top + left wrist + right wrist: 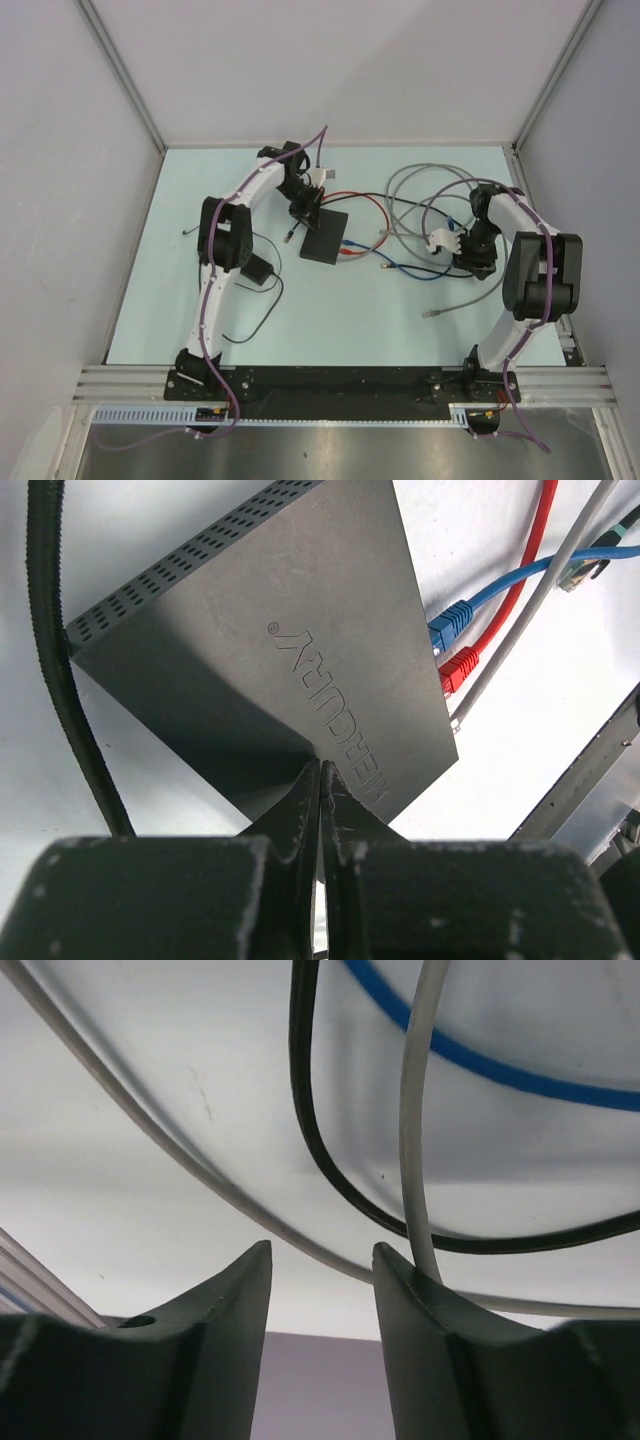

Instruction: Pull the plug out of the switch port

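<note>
The switch lies flat at the table's middle, a matte dark box. A blue plug and a red plug sit in ports on its right side. A grey cable reaches that same side just below them; its end is not clear. My left gripper is shut, with its tips pressed on the switch's top. My right gripper stands open over the cables to the right, apart from the switch. A grey cable runs just past its fingertips.
Red, blue, grey and black cables loop across the table's right half. A loose grey cable end lies near the front right. A small black power adapter with a thin cord sits beside the left arm. Walls enclose the table.
</note>
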You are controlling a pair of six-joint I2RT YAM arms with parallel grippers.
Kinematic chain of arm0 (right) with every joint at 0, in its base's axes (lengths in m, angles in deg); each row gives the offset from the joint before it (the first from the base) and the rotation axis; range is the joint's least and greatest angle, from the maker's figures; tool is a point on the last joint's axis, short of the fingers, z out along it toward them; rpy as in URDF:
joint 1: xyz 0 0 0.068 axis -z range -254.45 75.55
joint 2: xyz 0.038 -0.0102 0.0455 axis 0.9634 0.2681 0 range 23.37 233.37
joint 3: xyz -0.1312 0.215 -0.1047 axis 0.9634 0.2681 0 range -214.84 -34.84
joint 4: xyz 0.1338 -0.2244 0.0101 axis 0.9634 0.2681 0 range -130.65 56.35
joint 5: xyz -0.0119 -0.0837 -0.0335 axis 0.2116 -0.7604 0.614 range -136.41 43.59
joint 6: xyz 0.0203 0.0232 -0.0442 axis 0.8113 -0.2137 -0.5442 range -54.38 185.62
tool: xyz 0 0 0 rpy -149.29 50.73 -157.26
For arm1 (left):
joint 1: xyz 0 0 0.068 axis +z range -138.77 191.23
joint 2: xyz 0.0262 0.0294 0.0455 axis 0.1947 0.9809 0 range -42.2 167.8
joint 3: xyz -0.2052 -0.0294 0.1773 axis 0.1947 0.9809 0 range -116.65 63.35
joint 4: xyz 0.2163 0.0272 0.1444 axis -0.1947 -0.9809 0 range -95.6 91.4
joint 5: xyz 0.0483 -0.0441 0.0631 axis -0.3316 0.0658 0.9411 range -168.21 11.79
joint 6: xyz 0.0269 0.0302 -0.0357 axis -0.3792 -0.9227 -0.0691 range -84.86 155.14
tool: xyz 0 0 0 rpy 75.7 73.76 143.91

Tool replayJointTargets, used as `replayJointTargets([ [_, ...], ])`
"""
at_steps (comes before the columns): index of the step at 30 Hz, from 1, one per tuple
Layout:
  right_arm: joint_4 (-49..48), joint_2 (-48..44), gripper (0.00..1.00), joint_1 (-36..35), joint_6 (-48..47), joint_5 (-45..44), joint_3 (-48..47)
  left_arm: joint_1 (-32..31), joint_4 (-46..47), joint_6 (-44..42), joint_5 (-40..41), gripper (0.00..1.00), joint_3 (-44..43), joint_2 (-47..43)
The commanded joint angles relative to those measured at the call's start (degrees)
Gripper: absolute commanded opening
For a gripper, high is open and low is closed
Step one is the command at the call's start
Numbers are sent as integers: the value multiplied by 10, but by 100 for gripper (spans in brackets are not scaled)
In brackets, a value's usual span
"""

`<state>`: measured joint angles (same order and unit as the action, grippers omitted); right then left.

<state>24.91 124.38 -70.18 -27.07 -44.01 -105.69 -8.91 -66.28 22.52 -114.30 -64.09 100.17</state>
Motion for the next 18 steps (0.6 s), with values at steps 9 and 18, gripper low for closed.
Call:
replayJointTargets([
  [9, 83, -55, 49, -182, 210, 217, -138, -3, -4, -12, 24, 4, -6, -15],
  [18, -64, 129, 99, -174, 596, 424, -352, 27, -2, -16, -4, 47, -11, -60],
])
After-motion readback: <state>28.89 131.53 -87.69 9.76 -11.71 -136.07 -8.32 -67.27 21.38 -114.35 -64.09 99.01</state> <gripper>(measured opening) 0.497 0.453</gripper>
